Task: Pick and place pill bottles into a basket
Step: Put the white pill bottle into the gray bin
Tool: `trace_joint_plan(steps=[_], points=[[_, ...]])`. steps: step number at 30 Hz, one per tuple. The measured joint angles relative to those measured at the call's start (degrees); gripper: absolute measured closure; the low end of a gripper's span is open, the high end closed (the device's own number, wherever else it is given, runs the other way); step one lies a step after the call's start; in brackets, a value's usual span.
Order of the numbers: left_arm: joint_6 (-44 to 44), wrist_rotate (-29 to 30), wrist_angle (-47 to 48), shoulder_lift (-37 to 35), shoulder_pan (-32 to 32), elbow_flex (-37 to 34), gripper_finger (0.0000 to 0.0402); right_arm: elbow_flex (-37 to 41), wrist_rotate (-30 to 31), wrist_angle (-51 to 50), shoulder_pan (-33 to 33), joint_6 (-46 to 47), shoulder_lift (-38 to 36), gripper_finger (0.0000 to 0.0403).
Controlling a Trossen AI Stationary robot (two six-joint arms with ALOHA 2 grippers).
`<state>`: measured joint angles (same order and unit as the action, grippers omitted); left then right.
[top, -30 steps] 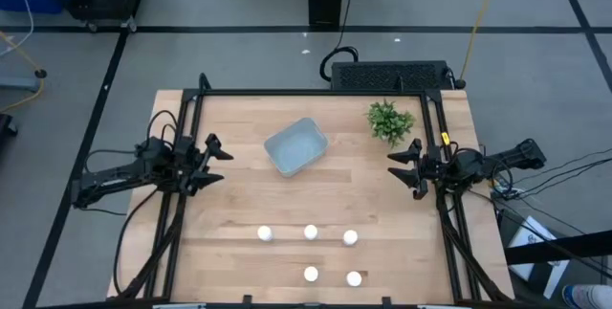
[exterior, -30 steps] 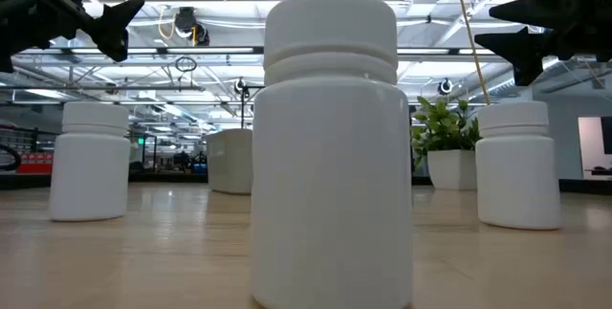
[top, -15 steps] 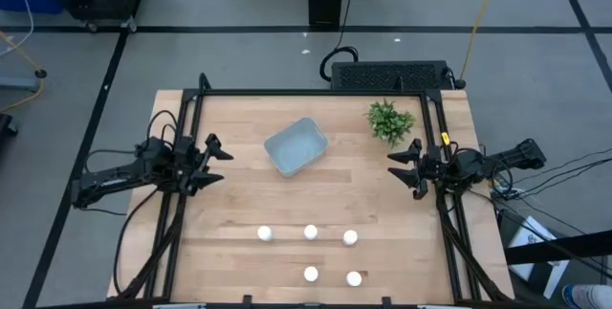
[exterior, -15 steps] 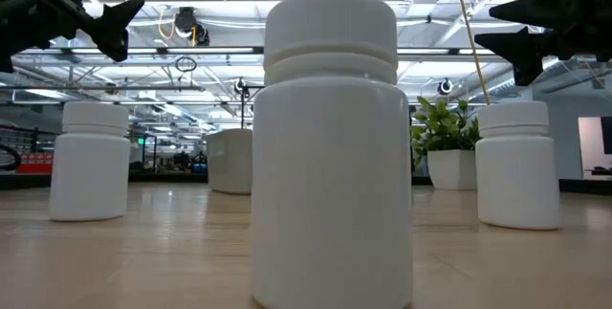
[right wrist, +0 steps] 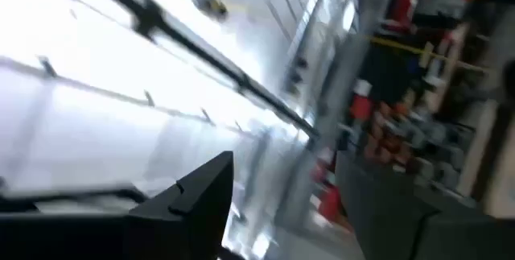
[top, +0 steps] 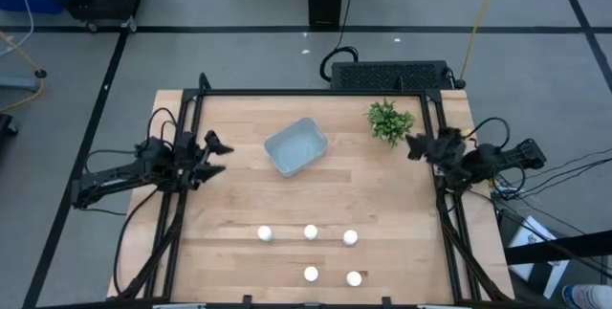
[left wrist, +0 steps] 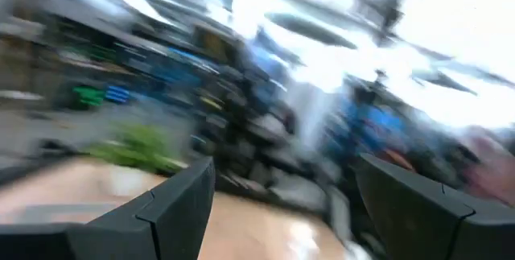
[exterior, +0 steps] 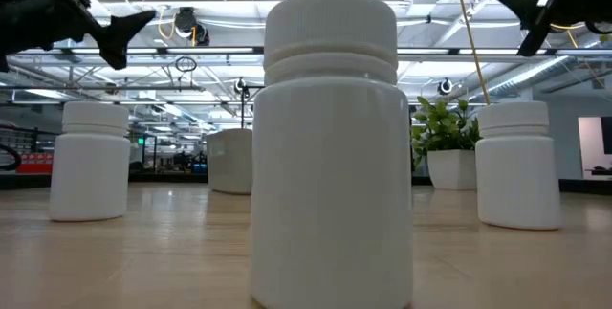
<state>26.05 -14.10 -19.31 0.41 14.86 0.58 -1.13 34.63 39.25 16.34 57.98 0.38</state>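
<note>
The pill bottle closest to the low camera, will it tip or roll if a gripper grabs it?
The nearest pill bottle stands upright on a flat base, so it probably resists tipping. Knocked over, its round body would likely roll. The smooth white plastic may be slippery.

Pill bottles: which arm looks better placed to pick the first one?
Probably the left. Its end effector is open over the table's left side, while the right end effector sits by the plant, farther from the pill bottles.

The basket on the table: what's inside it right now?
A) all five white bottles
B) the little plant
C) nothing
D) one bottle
C: the basket shows only bare floor, while five pill bottles stand on the table nearer the front edge.
</note>
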Motion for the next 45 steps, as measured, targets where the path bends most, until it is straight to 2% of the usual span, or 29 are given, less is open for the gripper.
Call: trace_joint_plan(steps=[2,5,7,10,15,18,21,24,29,36,42,45], points=[[7.6,10.5,-5.3,0.3,-0.4,0.0,0.0094,0.0,0.0,3.6,0.0,-1.0,0.0,0.0190],[26.9,25.0,-11.1,0.5,-0.6,0.0,0.0094,0.0,0.1,3.6,0.0,-4.1,0.0,0.0190],[36.4,31.3,-14.2,0.4,-0.6,0.0,0.0094,0.0,1.4,3.5,0.0,-5.3,0.0,0.0190],[40.3,36.3,-15.4,0.5,-0.6,0.0,0.0094,0.0,2.9,4.9,0.0,-4.2,0.0,0.0190],[42.0,36.9,-16.6,0.4,-0.6,0.0,0.0094,0.0,4.4,0.6,0.0,-1.6,0.0,0.0190],[42.0,40.4,-17.6,0.5,-0.6,0.0,0.0094,0.0,6.0,-1.1,0.0,3.2,0.6,0.0190],[40.9,43.0,-17.7,0.5,-0.6,0.0,0.0094,-0.8,4.4,1.4,0.0,2.7,2.4,0.0190],[40.9,42.6,-17.7,0.5,-0.6,0.0,0.0094,-4.3,2.1,-1.2,0.0,0.8,6.4,0.0190],[42.8,41.6,-16.9,0.5,-0.6,0.0,0.0094,-20.6,-6.0,-7.8,0.2,-3.0,20.5,0.0190],[44.9,38.1,-16.3,1.0,-0.7,0.0,0.0094,-45.3,-18.8,-38.8,1.7,3.0,46.5,0.0190],[46.2,36.8,-16.4,1.0,-0.7,0.0,0.0094,-63.5,-30.3,-53.3,3.2,3.3,66.5,0.0190],[46.2,36.4,-16.0,1.0,-0.7,0.0,0.0094,-72.7,-35.9,-65.1,3.3,1.6,73.6,0.0190]])
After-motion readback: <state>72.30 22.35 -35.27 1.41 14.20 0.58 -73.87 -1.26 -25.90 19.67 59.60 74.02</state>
